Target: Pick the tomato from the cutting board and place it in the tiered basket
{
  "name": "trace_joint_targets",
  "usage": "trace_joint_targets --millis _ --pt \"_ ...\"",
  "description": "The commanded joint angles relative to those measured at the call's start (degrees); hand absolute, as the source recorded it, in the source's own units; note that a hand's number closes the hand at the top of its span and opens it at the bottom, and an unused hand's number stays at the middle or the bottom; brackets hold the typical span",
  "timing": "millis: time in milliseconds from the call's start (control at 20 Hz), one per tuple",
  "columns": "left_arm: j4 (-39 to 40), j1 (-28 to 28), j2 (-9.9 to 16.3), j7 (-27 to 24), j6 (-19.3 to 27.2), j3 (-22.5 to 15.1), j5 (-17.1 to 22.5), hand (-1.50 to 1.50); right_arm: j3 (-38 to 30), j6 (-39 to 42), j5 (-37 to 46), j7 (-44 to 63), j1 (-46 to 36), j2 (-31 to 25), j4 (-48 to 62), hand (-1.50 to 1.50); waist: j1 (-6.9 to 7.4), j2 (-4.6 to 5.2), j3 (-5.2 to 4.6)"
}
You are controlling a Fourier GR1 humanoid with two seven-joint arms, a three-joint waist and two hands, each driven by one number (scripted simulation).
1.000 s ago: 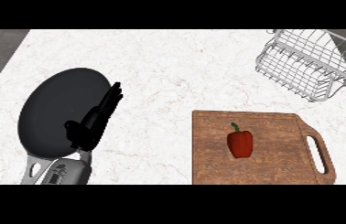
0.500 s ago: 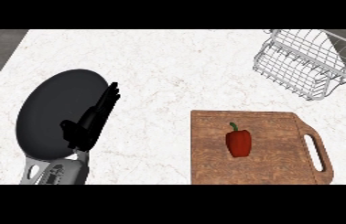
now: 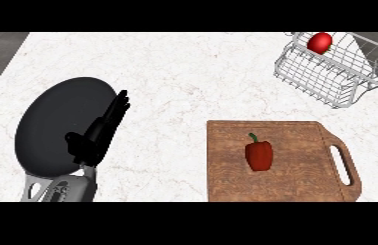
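1 tomato [image 3: 320, 42] in tiered basket [image 3: 310, 74], left hand [image 3: 100, 134] with straight, released fingers, no readable writing

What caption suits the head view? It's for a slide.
Tomato sits in the wire tiered basket; red pepper remains on the cutting board; left hand rests open.

place: kitchen | white marble counter [image 3: 170, 74] | brown wooden cutting board with handle [image 3: 295, 179] at 4 o'clock | white wire tiered basket [image 3: 325, 79] at 2 o'clock | black round pan [image 3: 55, 124] at 8 o'clock
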Motion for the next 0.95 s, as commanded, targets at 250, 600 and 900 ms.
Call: trace_joint_targets --millis 250,600,900 --pt "-1.7 2.63 0.39 -0.35 0.73 0.17 -0.87 0.0 -3.69 -13.91 2.02 -4.57 7.63 -11.31 -4.95 -1.5 -0.9 -0.38 0.07" --pt "-0.48 2.27 1.25 0.13 -0.35 1.96 0.43 0.0 -16.1 -5.01 -9.75 -12.46 21.99 -19.95 -11.14 -1.5 -3.04 -0.81 0.1" --pt "-3.51 4.44 0.18 -0.34 0.63 1.07 -0.34 0.0 -24.79 9.39 -17.31 -17.13 38.11 -26.45 -13.61 -1.5 -3.39 -0.98 0.08"
